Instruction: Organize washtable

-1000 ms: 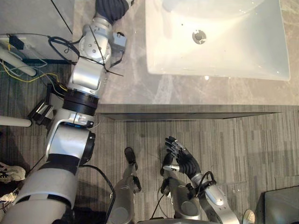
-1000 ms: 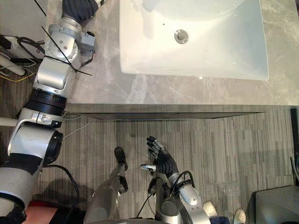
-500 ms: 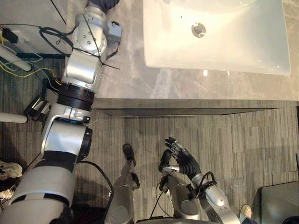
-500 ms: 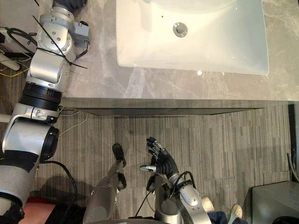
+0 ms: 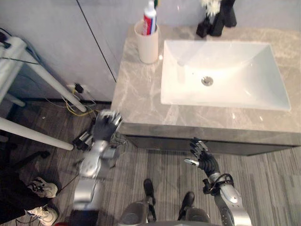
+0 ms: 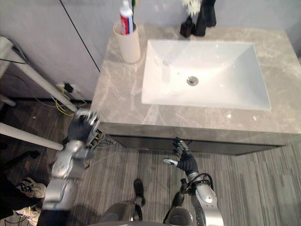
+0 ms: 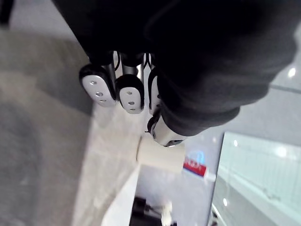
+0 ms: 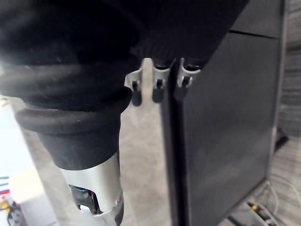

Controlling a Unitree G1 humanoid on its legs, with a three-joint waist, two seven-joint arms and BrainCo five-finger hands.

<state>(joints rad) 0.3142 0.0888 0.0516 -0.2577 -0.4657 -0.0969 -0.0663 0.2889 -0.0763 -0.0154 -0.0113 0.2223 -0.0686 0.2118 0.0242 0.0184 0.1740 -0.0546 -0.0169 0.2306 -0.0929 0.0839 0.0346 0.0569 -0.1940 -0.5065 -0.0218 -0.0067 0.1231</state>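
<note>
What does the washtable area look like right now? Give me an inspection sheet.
Surface: grey stone countertop with a white sink.
Job's things: cream cup holding a toothpaste tube at the back left corner; dark objects at the back edge, kind unclear.
Clutter: nothing seen.
Hands: left hand off the front left corner, right hand below the front edge; left fingers closed, right fingers open, both holding nothing.
Cables: yellow wires on the floor by the wall.
Surroundings: white frame legs at left; a person's shoes.
</note>
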